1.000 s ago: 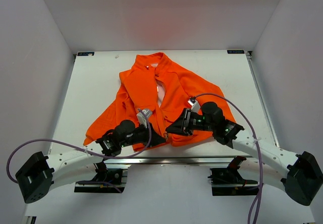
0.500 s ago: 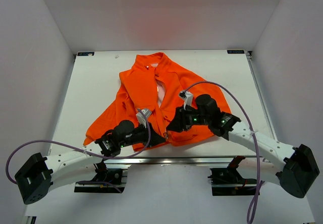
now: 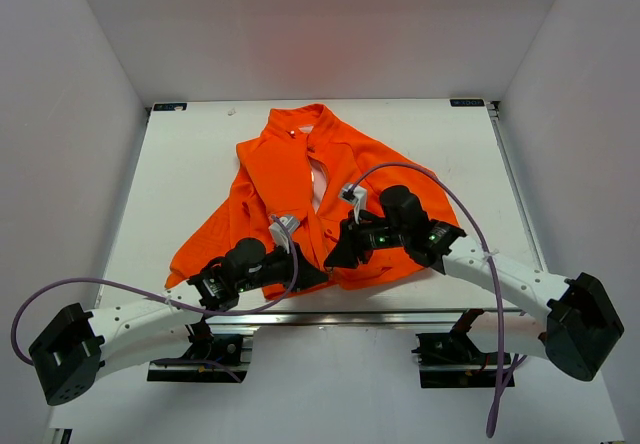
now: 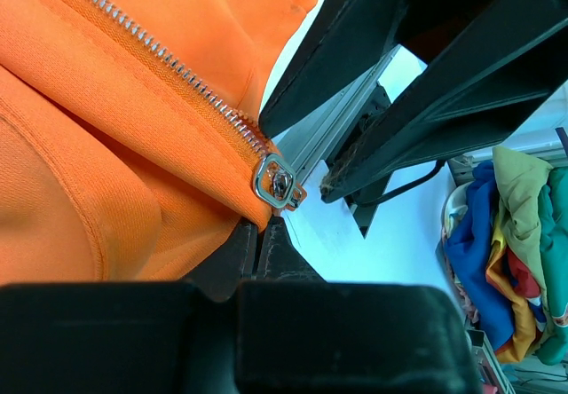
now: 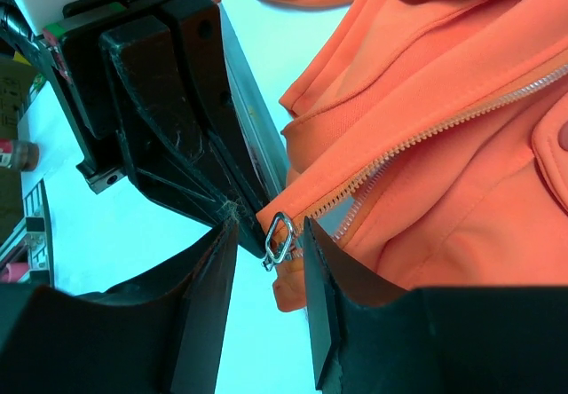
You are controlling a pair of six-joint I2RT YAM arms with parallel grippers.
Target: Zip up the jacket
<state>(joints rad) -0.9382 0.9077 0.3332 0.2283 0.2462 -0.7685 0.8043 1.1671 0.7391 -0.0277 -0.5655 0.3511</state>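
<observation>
The orange jacket [image 3: 290, 179] lies spread on the white table [image 3: 180, 174], its zipper open with pink lining showing near the collar. My left gripper [image 3: 312, 276] is shut on the jacket's bottom hem, its jaws [image 4: 257, 234] pinching fabric just under the silver zipper slider [image 4: 278, 184]. My right gripper [image 3: 335, 257] is at the same hem corner, facing the left one. It is open [image 5: 271, 224], and the metal zipper pull [image 5: 280, 237] hangs between its fingers, untouched. The zipper teeth [image 5: 417, 141] run up and slightly to the left.
A metal rail [image 3: 400, 316] runs along the table's front edge right under both grippers. White walls close in the left, right and back. The left wrist view shows a pile of coloured cloth [image 4: 519, 234] off the table.
My right arm has swung its wrist left and farther back, its gripper tip staying at the hem by the zipper pull. The left arm and the jacket have not moved.
</observation>
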